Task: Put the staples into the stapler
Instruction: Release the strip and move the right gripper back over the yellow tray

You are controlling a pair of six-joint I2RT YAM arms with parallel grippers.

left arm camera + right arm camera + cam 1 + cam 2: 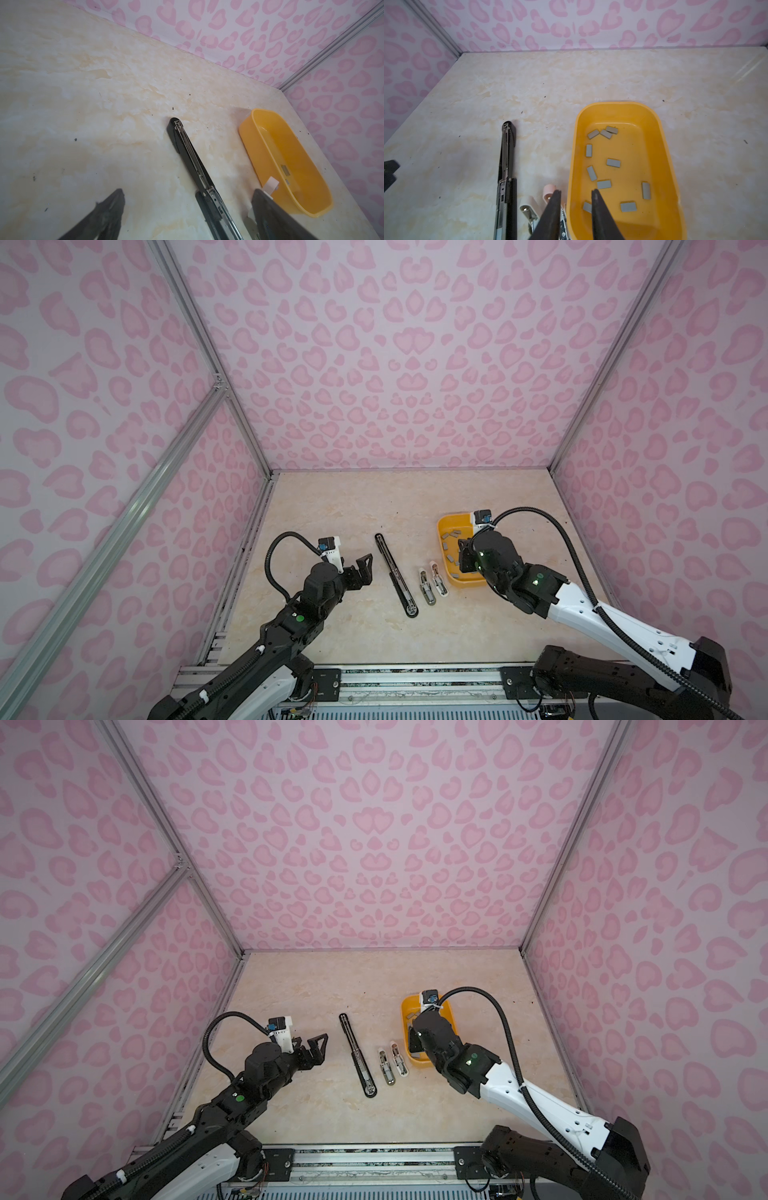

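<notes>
1. Nearest my viewpoint, the aluminium rail [415, 680] carried both arm bases along the front edge of the desk [332, 635].

2. Beyond it, the long black stapler [395, 572] lay opened out flat on the desk. It ran away from me and slightly leftward, with its metal channel facing up. Two small staplers [432, 583] lay side by side just to its right, one white-tipped and one pink-tipped.

3. The left gripper [358, 570] was positioned to the left of the long black stapler and apart from it. Its jaws stood spread wide and held nothing.

4. The right gripper [575, 191] was positioned at the near left corner of the yellow tray [631, 149]. In the right wrist view one finger [553, 207] sat outside the tray wall, above the small staplers, and the other showed well above the tray. The jaws stood only slightly apart, with nothing gripped between them. Neither finger touched the tray.

5. The staples [613, 162], about ten grey strips, lay scattered flat on the tray floor. One was partly hidden behind the finger above the tray.

6. Farthest away, the pink patterned wall [395, 364] closed off the back of the desk.
</notes>
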